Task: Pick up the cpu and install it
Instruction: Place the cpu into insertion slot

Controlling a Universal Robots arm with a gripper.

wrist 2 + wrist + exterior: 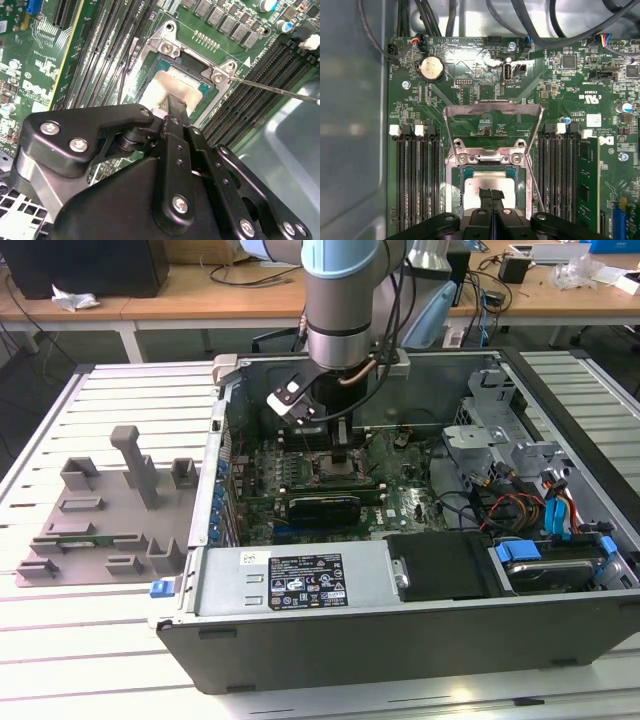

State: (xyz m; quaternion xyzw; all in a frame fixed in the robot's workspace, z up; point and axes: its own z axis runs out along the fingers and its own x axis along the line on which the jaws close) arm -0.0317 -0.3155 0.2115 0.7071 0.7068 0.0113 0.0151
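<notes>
One gripper (491,195), jaws together, rests its tip on the cpu (476,186) lying in the socket (452,175), its frame (492,106) raised; seating it well likely needs flat, square, gentle pressure.

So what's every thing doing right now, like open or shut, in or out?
cpu: lying flat inside its socket.
hand: fingers shut together, tips down at the cpu's top.
socket cover frame: flipped up, open.
socket lever: unhooked, sticking out sideways.
computer case: side off, lying open.
</notes>
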